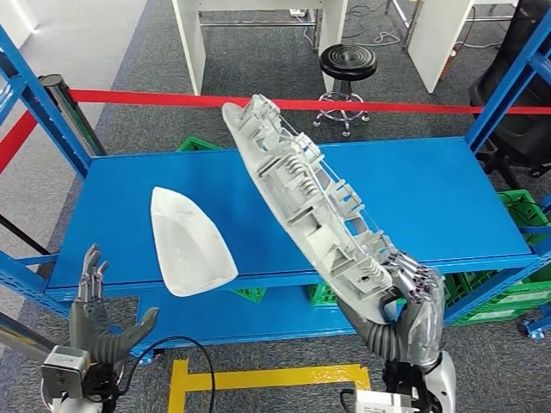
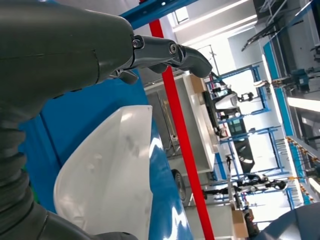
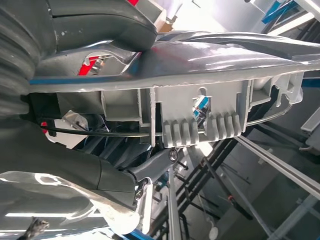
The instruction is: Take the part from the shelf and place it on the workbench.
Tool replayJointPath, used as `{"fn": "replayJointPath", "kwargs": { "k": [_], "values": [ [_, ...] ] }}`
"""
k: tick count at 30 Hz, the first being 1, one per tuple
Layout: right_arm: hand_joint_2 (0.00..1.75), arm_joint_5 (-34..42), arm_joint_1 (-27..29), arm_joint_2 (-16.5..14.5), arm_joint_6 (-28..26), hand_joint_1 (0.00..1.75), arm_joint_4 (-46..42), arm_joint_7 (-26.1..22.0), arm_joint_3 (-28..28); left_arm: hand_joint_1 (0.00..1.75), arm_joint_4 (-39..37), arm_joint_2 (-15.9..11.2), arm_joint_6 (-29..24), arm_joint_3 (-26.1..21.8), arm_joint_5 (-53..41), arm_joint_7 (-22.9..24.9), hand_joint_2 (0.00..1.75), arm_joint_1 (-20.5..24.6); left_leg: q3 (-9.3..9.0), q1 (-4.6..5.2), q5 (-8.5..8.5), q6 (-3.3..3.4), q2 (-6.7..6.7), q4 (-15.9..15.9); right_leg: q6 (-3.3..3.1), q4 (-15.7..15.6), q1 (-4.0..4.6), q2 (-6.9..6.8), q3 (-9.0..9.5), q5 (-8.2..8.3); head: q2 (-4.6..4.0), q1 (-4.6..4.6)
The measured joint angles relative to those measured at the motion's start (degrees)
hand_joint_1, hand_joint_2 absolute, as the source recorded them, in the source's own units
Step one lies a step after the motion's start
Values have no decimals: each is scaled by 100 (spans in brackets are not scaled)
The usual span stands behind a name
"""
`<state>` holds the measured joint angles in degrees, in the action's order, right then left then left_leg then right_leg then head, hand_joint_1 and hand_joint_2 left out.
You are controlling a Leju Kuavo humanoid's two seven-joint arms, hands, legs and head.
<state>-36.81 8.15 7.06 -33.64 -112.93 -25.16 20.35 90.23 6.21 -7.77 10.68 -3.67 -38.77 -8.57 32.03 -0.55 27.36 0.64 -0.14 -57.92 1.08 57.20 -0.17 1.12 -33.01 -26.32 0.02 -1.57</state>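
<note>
A long grey ribbed plastic part (image 1: 306, 194) slants up over the blue shelf (image 1: 403, 198), its near end gripped by my right hand (image 1: 411, 305) at the shelf's front right. In the right wrist view the same long grey part (image 3: 196, 107) runs between the thumb and the darker fingers (image 3: 113, 182). A white shell-shaped part (image 1: 188, 243) lies on the shelf's front left. My left hand (image 1: 97, 318) hovers below and left of it, fingers spread and holding nothing. The left wrist view has the white shell-shaped part (image 2: 113, 170) close beneath the left hand (image 2: 166, 52).
A red barrier tape (image 1: 390, 105) runs behind the shelf. Blue uprights (image 1: 46, 112) frame both shelf ends. Green crates (image 1: 526, 215) sit under and beside the shelf. A black stool (image 1: 348, 64) and white table legs (image 1: 192, 43) stand beyond. Yellow floor tape (image 1: 260, 377) lies below.
</note>
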Motion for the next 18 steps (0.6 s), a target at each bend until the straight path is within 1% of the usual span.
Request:
{"fn": "replayJointPath", "kwargs": {
  "k": [13, 18],
  "values": [
    [175, 362, 39, -92, 140, 175, -21, -64, 0, 0, 171, -2, -51, -2, -96, -26, 175, -25, 0, 0, 0, 0, 0, 0, 0, 0, 0, 0, 0, 0, 0, -1],
    [175, 377, 83, -112, 144, 175, -55, -105, -3, 0, 218, -1, -125, -2, -120, -45, 175, -35, 0, 0, 0, 0, 0, 0, 0, 0, 0, 0, 0, 0, 0, -1]
  ]
}}
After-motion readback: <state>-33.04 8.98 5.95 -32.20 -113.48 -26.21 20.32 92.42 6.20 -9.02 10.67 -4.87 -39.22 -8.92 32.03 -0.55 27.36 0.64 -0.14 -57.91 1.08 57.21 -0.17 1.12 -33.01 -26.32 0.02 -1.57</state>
